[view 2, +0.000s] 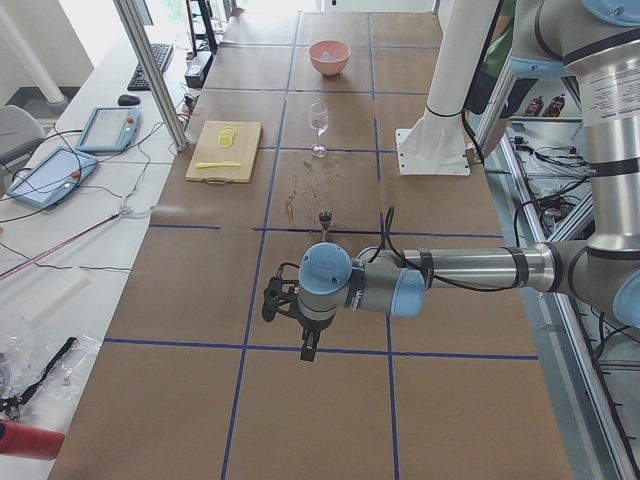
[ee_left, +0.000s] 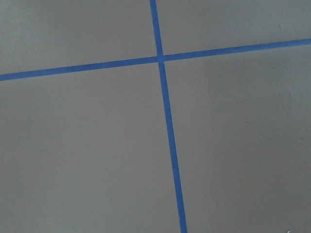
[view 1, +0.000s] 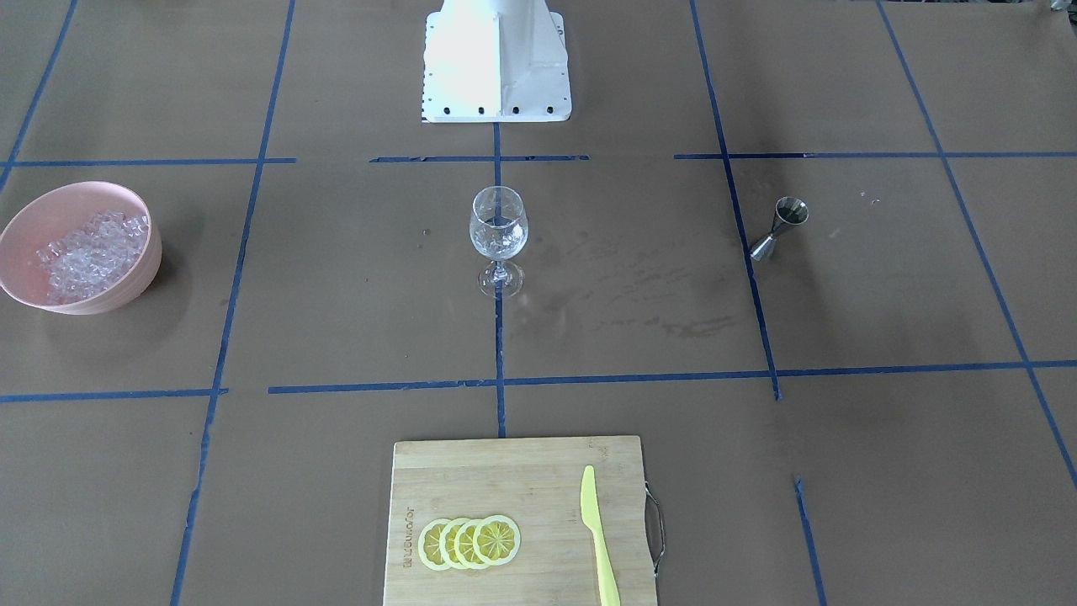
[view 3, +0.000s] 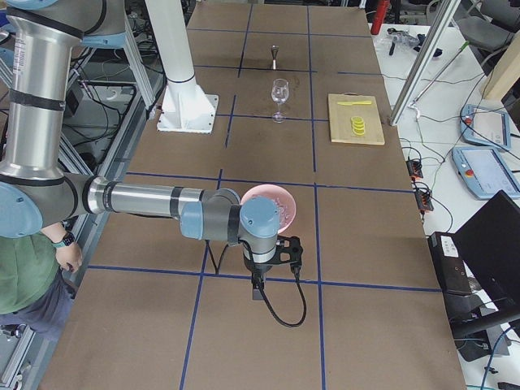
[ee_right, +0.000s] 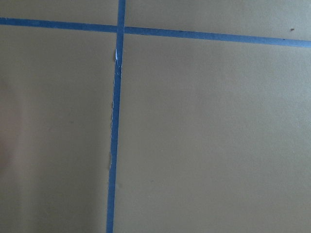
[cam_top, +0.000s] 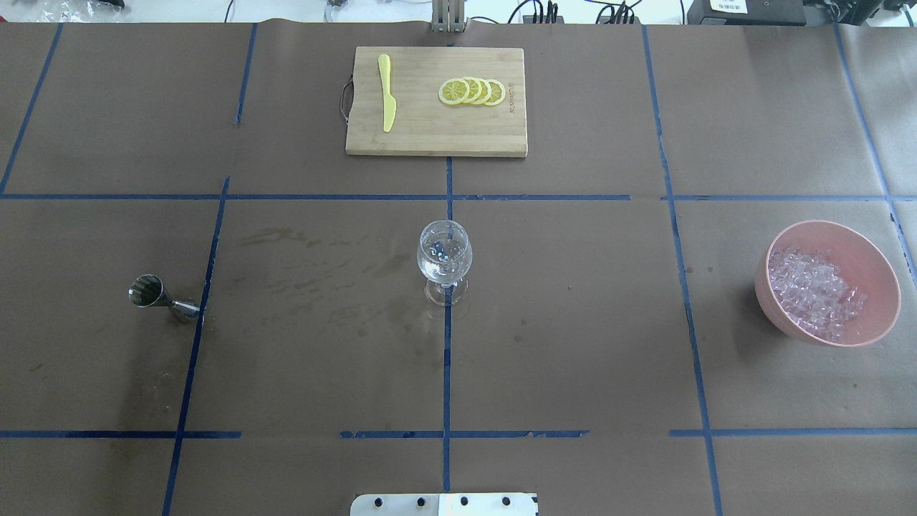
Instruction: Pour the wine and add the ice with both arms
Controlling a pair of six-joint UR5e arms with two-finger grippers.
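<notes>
Brown table (cam_top: 573,322), gridded with blue tape.

Left arm (view 2: 450,270): stretched low over the table's left end, well apart from everything set out. Left claw (view 2: 308,352) pointing down near a tape crossing. Cannot tell from the side view whether open or closed, and nothing but bare paper and tape in the wrist view.

Right arm (view 3: 146,199): mirrored at the table's right end, with the right claw (view 3: 260,291) pointing down just short of the pink bowl (cam_top: 764,290). Again cannot tell the state of the fingers. Nothing visibly held by either.

Wooden cutting board (cam_top: 430,132) at the far edge from the robot. Bowl well out on the robot's right. Wine glass (cam_top: 444,259) upright at the centre, on the middle tape line. Contents too clear to judge. Small metal measuring cup (cam_top: 161,297) upright on the robot's left. Fill not visible. Yellow knife (cam_top: 387,93) and overlapping lemon slices (cam_top: 473,91) on the board. Ice (cam_top: 813,292) heaped in the bowl, none seen elsewhere.

Judged as the opening: nothing grasped, no reach begun. Next, probably, bring the left claw across to the measuring cup, close on its narrow waist, carry it level to the glass and tip over the rim. Then take up ice from the bowl with the right. Needs care with a tall, light glass close to both paths.
</notes>
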